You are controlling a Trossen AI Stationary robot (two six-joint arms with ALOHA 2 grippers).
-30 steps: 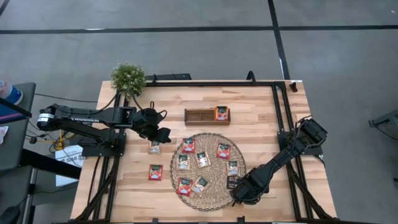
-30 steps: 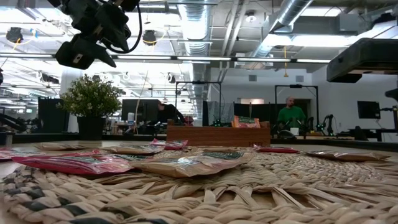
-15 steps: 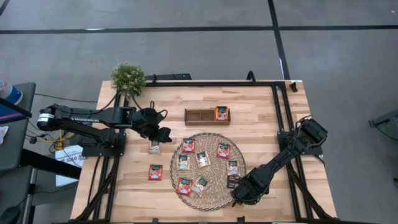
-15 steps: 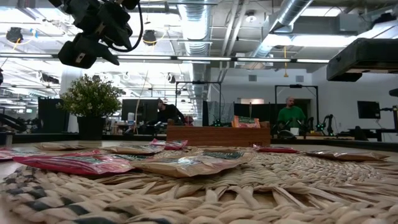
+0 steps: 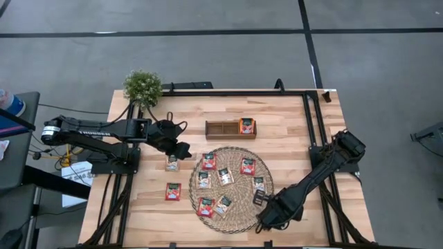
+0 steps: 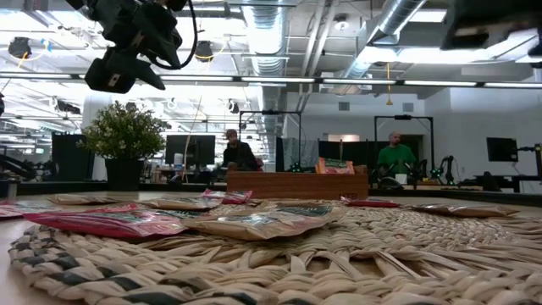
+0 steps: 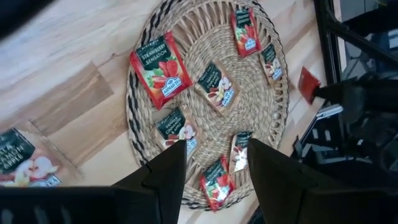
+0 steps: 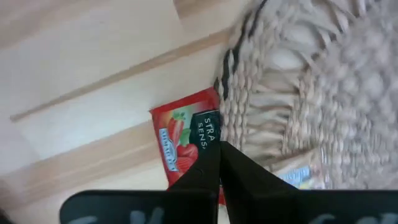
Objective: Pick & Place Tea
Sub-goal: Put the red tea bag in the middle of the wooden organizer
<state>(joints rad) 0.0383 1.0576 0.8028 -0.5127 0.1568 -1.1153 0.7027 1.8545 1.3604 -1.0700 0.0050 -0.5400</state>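
Several tea sachets, red and beige, lie flat on the round woven mat (image 5: 232,181). Two more lie on the wood to its left (image 5: 172,163) (image 5: 173,191), and one stands in the right compartment of the wooden tray (image 5: 230,128). At the mat's near right edge my right gripper (image 5: 261,203) points down, shut on a red tea sachet (image 8: 183,140). My left gripper (image 7: 214,162) hangs open above the table, left of the mat, tilted down toward it, with nothing between its fingers. My right gripper pinches the red sachet between its two fingers at the end with the dark green band (image 8: 208,132). The fingers come from above, pointing down. The sachet (image 7: 307,83) sits tilted in the hold, clear of the table beside the mat's edge.
A potted plant (image 5: 142,86) stands at the far left corner. Black frame rails (image 5: 313,124) run along the table's right side. Bare wood lies between the tray and the mat and along the near left. People show in the room beyond the table.
My right gripper has gone up from the table at the mat's near right edge. The red sachet, which lay on the wood there, now hangs lifted clear. In the low view the right arm has risen toward the picture's top.
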